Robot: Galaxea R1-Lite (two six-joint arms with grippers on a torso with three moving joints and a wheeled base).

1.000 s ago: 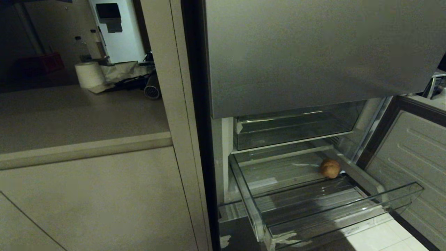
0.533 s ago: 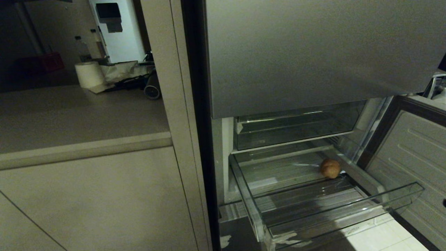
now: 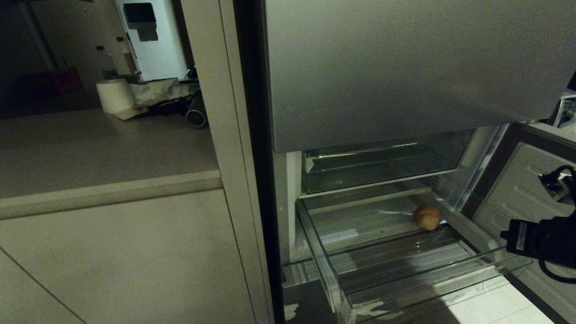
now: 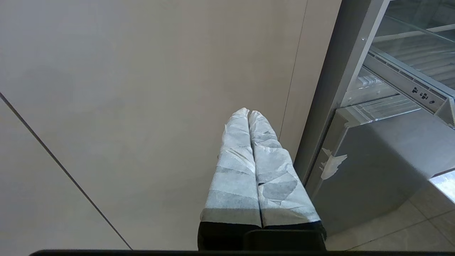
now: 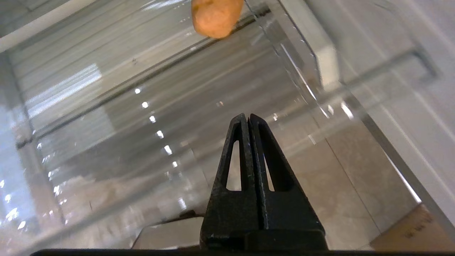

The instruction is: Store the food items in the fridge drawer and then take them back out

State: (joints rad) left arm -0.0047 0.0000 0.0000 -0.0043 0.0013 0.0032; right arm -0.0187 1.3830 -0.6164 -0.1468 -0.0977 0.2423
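Right gripper point(image 5: 249, 117) hangs over the near right part of the fridge drawer point(image 3: 335, 288), black fingers pressed together, nothing between them. In head view only the black arm body w/ cable shows at the right edge, beside the drawer's right front corner. Tip sits above the ribbed clear floor, well short of the potato point(image 3: 427, 217).

Potato, tan-brown and matte, lies inside the drawer at its far right, just beside the right wall, on the ribbed floor. Drawer is pulled out toward the near side; front lip has pale patches. Above and farther in sits a shallower smoky bin point(image 3: 382, 166), pushed in. Grey steel door panel point(image 3: 405, 67) covers the upper fridge; opened lower door w/ ribbed white liner point(image 3: 517, 198) stands to the right.

Left gripper point(image 4: 249, 113) is parked low by the beige cabinet front point(image 3: 112, 261), left of the fridge, its paper-wrapped fingers closed on nothing.

Room: beige countertop point(image 3: 90, 148) at left, w/ a paper roll point(image 3: 114, 96) at its far end. Pale floor tiles point(image 3: 490, 310) show under the drawer, near right.
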